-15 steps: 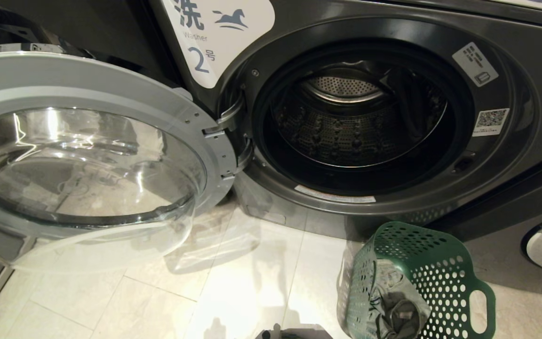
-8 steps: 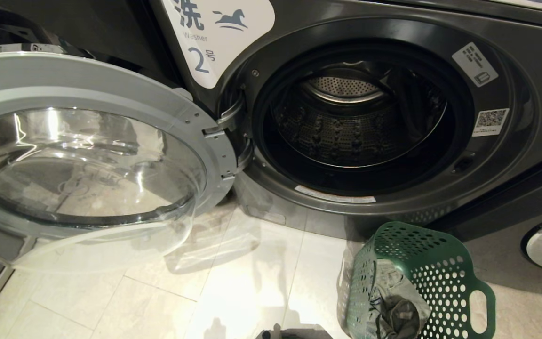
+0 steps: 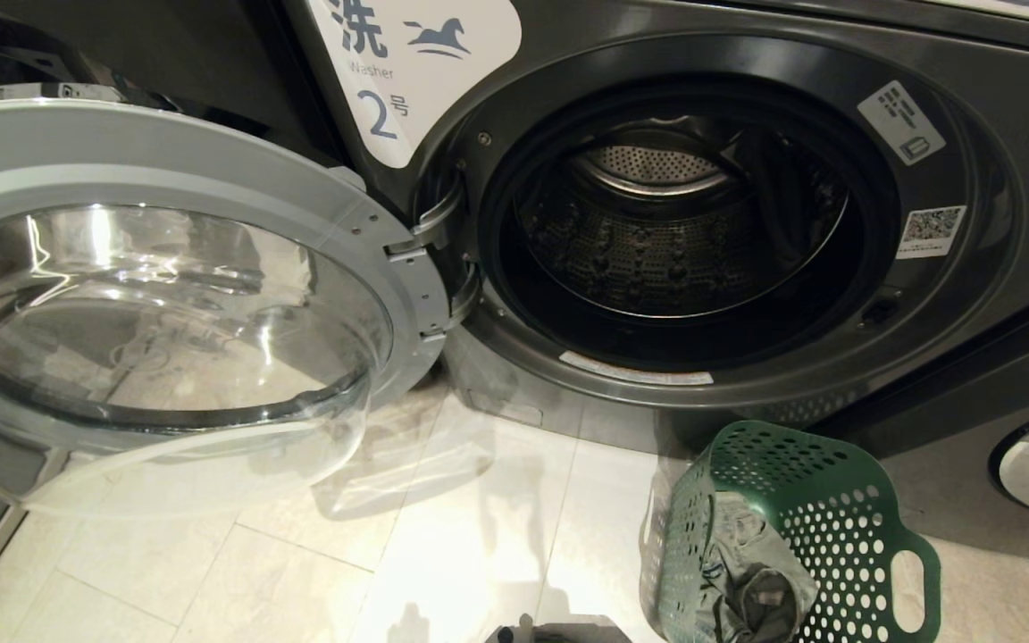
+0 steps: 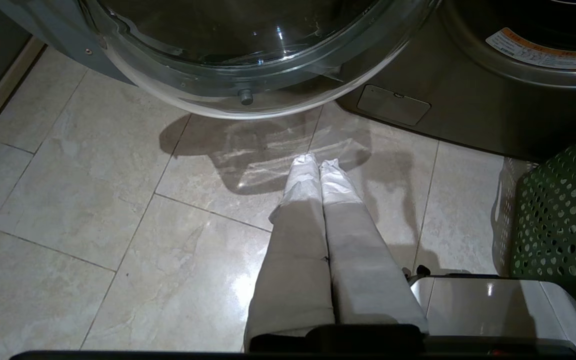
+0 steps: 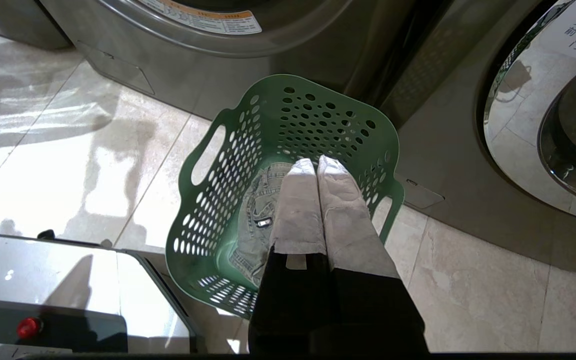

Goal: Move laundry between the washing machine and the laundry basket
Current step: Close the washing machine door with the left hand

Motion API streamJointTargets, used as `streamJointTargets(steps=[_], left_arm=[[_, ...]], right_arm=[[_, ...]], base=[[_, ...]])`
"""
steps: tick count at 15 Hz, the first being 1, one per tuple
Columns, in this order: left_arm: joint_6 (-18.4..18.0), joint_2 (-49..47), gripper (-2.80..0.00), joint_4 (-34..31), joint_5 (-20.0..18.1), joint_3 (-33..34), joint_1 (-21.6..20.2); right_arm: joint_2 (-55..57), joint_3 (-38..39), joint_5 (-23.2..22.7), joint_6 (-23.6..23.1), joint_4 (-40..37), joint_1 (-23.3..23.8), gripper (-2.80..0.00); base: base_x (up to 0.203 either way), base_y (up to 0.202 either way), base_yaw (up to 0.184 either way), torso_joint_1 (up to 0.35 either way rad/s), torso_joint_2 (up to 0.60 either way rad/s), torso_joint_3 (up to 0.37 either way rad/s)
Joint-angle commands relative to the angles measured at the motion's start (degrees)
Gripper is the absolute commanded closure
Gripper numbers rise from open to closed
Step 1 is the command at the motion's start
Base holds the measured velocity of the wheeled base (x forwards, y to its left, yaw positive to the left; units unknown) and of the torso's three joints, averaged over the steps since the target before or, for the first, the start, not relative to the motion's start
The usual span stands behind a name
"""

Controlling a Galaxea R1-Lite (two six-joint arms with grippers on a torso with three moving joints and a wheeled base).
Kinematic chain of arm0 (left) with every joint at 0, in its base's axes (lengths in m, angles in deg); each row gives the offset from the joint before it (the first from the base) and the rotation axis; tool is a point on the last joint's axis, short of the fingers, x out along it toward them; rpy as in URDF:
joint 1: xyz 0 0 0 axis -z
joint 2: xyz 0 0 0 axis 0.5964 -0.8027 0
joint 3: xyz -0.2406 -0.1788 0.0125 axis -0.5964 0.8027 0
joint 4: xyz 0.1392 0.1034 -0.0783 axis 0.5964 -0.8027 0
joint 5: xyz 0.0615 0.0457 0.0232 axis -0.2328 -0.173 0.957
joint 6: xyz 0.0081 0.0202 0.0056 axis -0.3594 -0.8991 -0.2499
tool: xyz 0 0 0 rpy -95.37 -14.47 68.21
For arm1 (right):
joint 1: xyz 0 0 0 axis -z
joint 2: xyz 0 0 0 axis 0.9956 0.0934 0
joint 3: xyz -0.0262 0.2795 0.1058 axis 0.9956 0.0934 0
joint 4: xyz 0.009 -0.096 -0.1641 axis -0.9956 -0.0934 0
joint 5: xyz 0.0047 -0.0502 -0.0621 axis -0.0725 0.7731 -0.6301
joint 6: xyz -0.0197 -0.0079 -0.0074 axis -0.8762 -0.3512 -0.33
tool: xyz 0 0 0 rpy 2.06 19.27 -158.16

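One open washing machine (image 3: 747, 232), one laundry basket (image 3: 836, 527), one bundle of laundry (image 3: 751, 580)

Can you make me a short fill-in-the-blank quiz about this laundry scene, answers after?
1. The dark grey front-loading washing machine carries a label with the number ____.
2. Its round glass door stands ____.
3. The grey-green cloth laundry lies in the ____ perforated plastic laundry basket.
4. The right gripper hangs above it with fingers ____.

Answers: 2; open; green; shut

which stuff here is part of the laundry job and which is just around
Part of the job:
- washing machine, door swung open
- laundry basket on the floor
- laundry in the basket
- right pincer, shut, above the basket

Just around:
- neighbouring machine
- left pincer, shut, over floor tiles
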Motion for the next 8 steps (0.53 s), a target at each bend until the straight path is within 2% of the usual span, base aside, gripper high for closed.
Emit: streamJointTargets(steps=[1, 8], left_arm=[[0.03, 0.01, 0.0, 0.03, 0.01, 0.09, -0.01], [0.12, 0.01, 0.0, 0.11, 0.01, 0.09, -0.01]], right_arm=[[-0.42, 0.0, -0.02, -0.01, 0.03, 0.0, 0.0], [-0.42, 0.0, 0.24, 0.43, 0.0, 0.0, 0.0]], base=[[0.0, 0.0, 0.0, 0.0, 0.0, 0.0], [0.0, 0.0, 0.0, 0.0, 0.0, 0.0]])
